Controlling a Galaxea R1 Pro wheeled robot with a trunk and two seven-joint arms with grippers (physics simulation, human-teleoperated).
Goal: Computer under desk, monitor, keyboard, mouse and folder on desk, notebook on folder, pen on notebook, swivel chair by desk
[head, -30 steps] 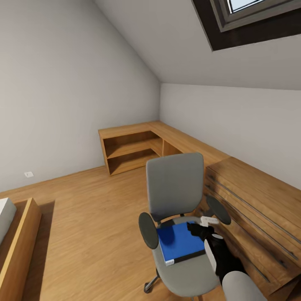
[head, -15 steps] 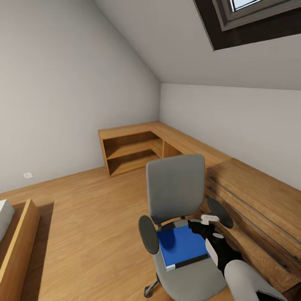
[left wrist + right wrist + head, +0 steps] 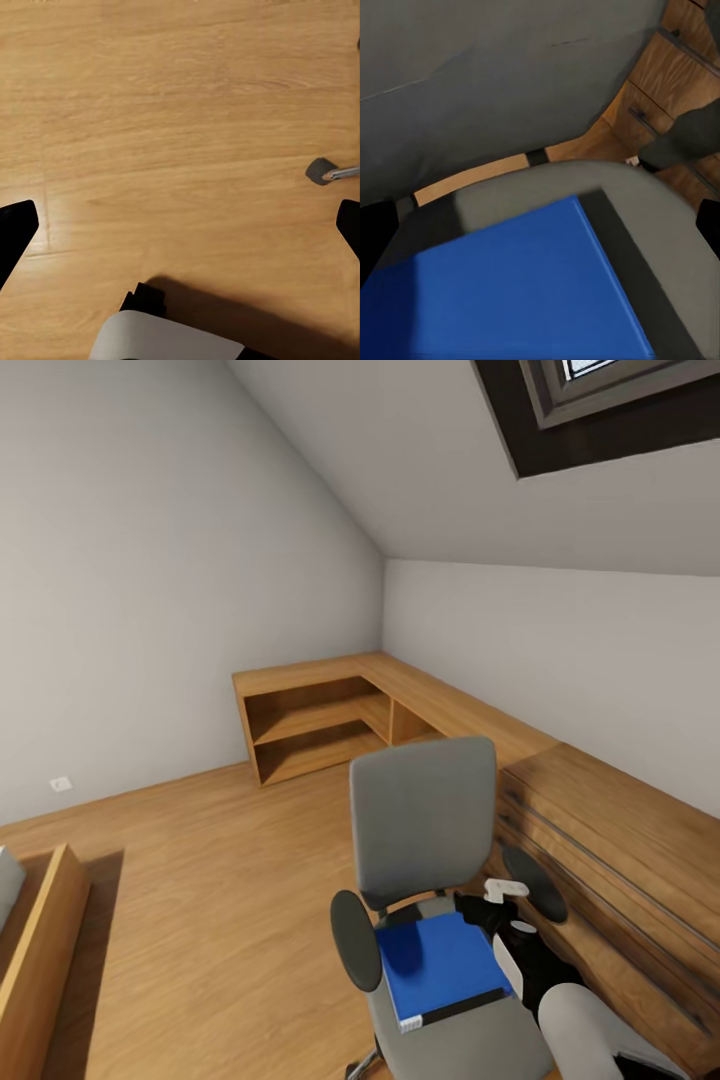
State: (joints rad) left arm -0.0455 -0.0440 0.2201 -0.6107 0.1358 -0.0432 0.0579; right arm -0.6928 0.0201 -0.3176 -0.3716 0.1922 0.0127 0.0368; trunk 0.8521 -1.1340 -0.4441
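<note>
The grey swivel chair [image 3: 425, 820] stands in front of me, beside a low oak chest. On its seat [image 3: 619, 217] lies the blue folder [image 3: 435, 963], flat, with its black spine towards me. My right gripper [image 3: 482, 910] hovers open over the folder's far right corner, close to the right armrest [image 3: 535, 868]. In the right wrist view the folder [image 3: 510, 292] lies below and between the two spread fingertips of the gripper [image 3: 540, 232], and nothing is held. My left gripper [image 3: 180, 229] hangs open over the bare wood floor near a chair castor [image 3: 321, 171].
The low oak chest [image 3: 620, 860] with bar handles stands right of the chair. An oak corner shelf unit [image 3: 315, 720] fills the far corner. A wooden bed frame [image 3: 40, 950] sits at the left. Wood floor [image 3: 220, 860] lies between them.
The whole head view has shifted a little, so the chair sits lower in the picture. The right gripper stays over the folder's far right corner. The folder still lies on the seat.
</note>
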